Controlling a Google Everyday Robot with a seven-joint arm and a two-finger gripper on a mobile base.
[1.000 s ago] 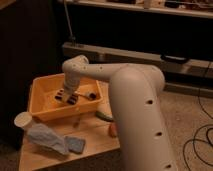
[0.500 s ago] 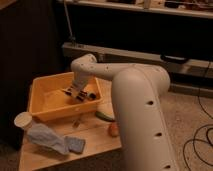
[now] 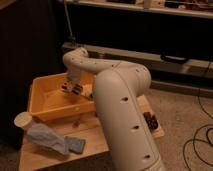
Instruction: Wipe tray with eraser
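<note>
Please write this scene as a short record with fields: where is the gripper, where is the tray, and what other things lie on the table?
gripper: above the tray's floor, toward its back right
tray: orange-yellow, on the back left of the table
table: wooden
arm: white, bends over the tray's right side
cup: white, upright, outside the tray's front left corner
cloth: grey-blue, crumpled, in front of the tray

The single camera looked down from above and behind the arm (image 3: 122,100), which stood close and filled the middle; farther off, the gripper (image 3: 75,89) was above the tray's floor.
</note>
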